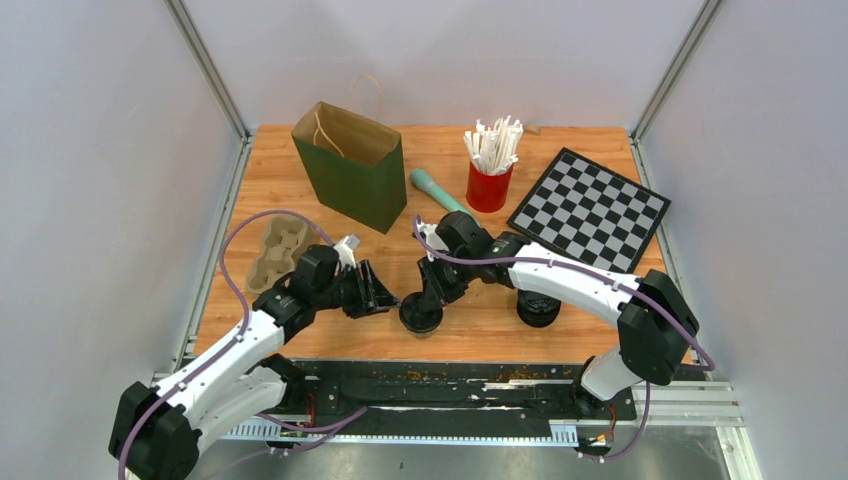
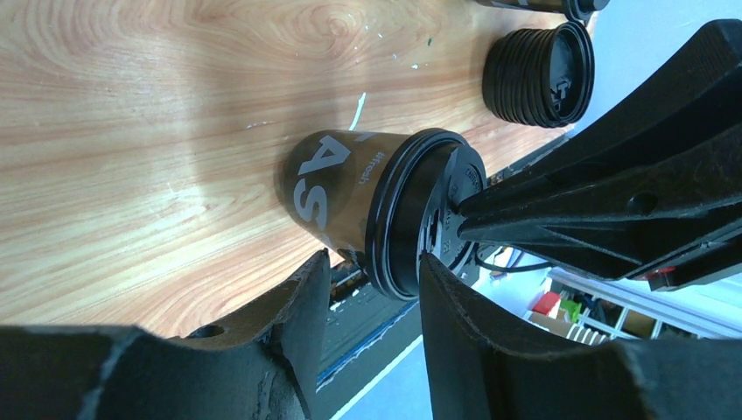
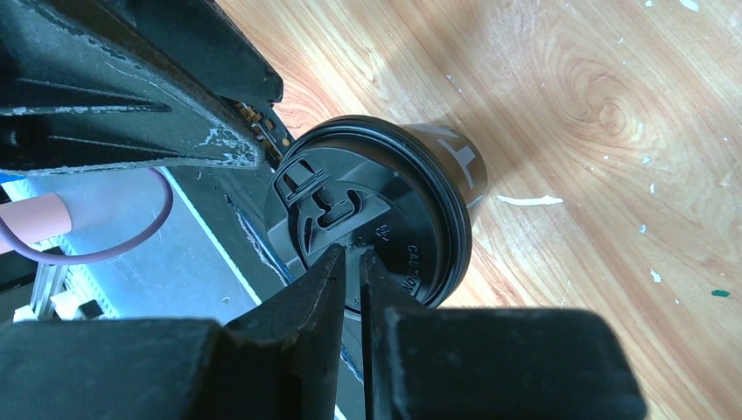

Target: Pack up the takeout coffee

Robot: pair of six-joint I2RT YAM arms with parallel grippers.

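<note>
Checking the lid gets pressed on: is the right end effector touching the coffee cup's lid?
Touching. The left wrist view shows the right end effector, tips nearly closed, planted on the lid with no gap between.

The dark coffee cup is showing large pale letters on its side in the left wrist view. They are reading like "AS", though the first one may be a "4". A smaller word beside them is coming out too blurred to read. In the right wrist view, its black lid is carrying raised lettering near the rim, beginning "CAUTION".
</note>
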